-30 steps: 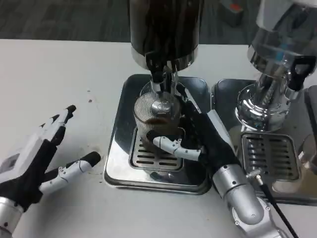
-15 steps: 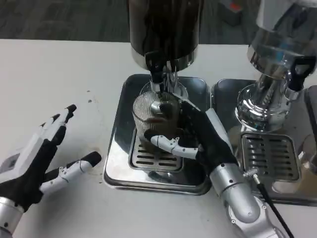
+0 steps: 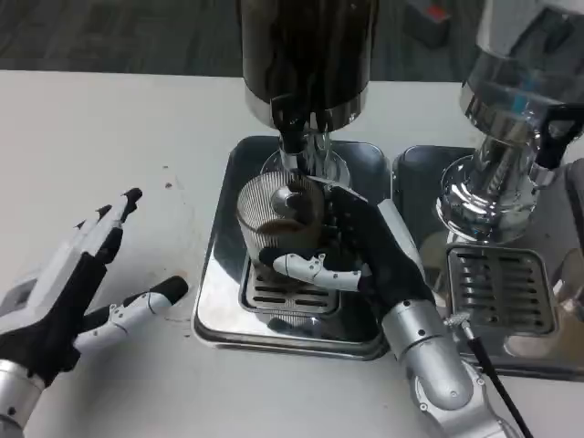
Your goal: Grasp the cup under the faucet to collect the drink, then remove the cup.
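Head view: right hand (image 3: pixel 365 251) fingers wrapped around cup (image 3: pixel 274 214), tilted; left hand (image 3: pixel 68 292) fingers spread, palm-down.

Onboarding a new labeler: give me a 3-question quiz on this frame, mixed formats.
1. True or false: the left hand holds the cup.
2. What does the cup stand over? A) bare table B) the grate in the drip tray C) the second tray
3. Fill in: the right hand grips the cup beneath the ____.

Key: 1 false, it hovers open above the table; 2 B; 3 faucet.
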